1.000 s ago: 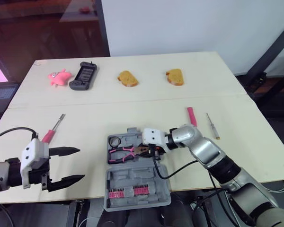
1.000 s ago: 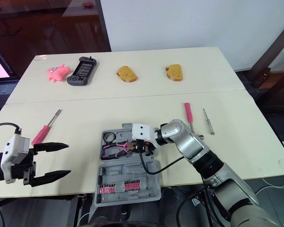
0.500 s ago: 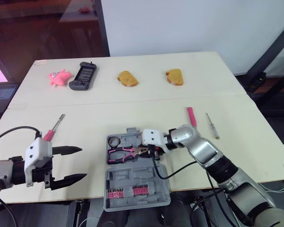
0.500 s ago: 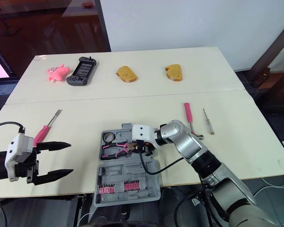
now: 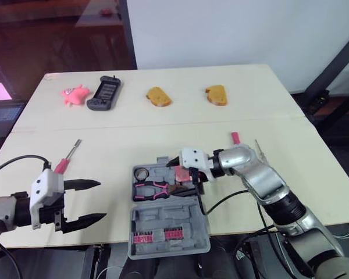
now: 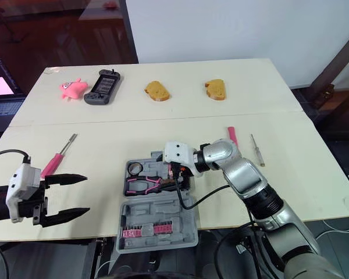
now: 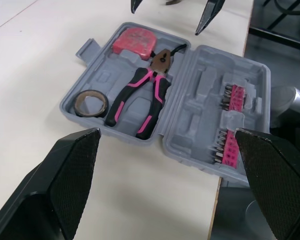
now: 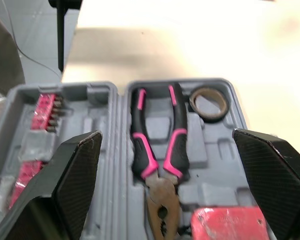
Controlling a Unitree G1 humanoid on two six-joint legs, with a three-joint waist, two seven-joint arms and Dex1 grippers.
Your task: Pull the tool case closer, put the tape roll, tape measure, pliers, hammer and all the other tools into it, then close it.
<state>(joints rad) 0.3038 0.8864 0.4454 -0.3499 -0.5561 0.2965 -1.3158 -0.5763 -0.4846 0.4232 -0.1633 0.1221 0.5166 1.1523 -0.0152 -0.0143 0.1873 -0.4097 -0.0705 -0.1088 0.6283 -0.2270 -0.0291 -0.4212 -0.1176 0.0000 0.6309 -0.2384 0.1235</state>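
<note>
Tool case point(image 5: 189, 231) lay open at the near edge of the table point(image 5: 163, 125), with tape roll point(image 5: 142, 174), pliers point(image 5: 154, 190) and red tape measure point(image 7: 135, 42) seated in its far half. Right gripper point(image 8: 166, 135) hung just over that half, spread wide and empty; left gripper point(image 5: 102, 200) sat off to the case's left, also wide and empty. Pink-handled screwdriver point(image 5: 64, 161) lay near the left gripper; another pink-handled tool point(image 6: 231, 135) and a slim screwdriver point(image 6: 257, 152) lay out by the right arm.

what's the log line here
tool case: open | inside: tape roll, pliers, tape measure | right hand: open over case | left hand: open | pink screwdriver: on table
</note>
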